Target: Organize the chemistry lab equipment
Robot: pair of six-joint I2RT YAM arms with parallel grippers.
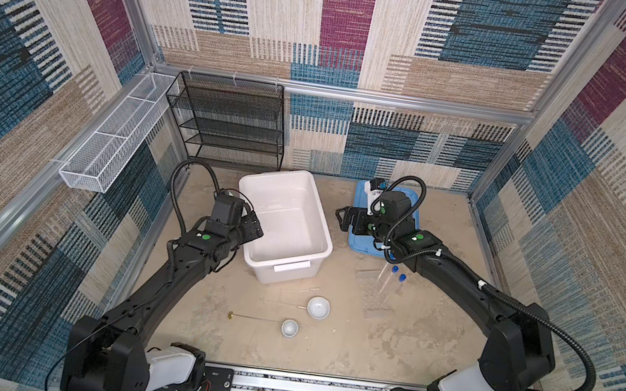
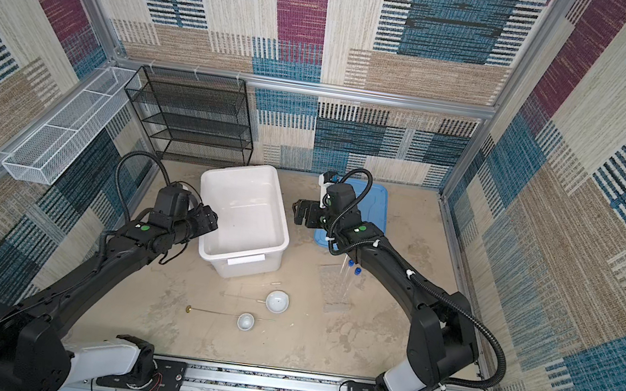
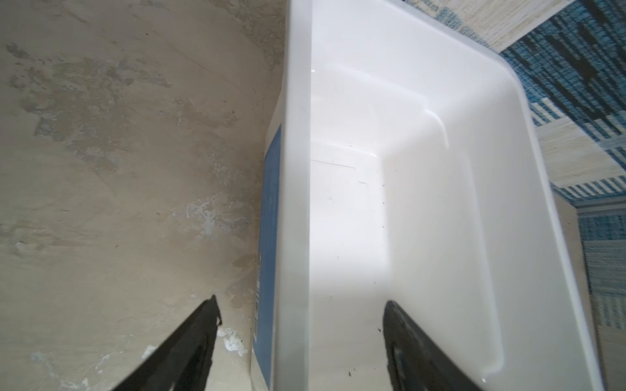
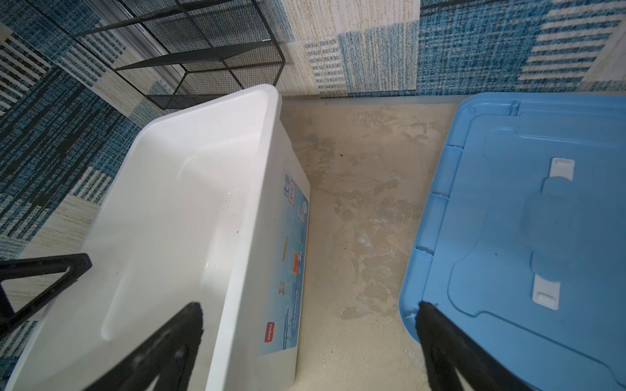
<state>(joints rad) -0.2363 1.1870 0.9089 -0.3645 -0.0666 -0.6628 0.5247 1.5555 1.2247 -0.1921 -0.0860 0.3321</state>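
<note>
Plainly, the tabletop [image 1: 406,345] carries everything, and the white bin [image 1: 270,274] is the biggest piece on it, standing open toward the back with the black mesh shelf [image 1: 230,121] behind it. The blue lid [image 2: 376,210] lies flat to the bin's right.

The left pincer [image 3: 301,300] has its jaws spread, one on either side of the bin's left wall, gripping nothing. The right pincer [image 4: 309,304] is also spread wide and empty, hanging over the bare strip between bin and lid.

All the lab equipment lies on the near part of the tabletop, well apart from both pincers. The clear rack [image 1: 376,311] sits on the near side of the lid, beside the right forearm, with the blue-capped tubes [image 1: 388,287] in it; two caps show. In front of the bin sit the larger bowl [image 1: 318,306] and the smaller bowl [image 1: 289,327]. The brass-tipped rod [image 1: 255,317] lies flat and runs up to the smaller bowl. Thin pipettes [image 1: 307,289] lie faintly visible between bin and bowls.
</note>
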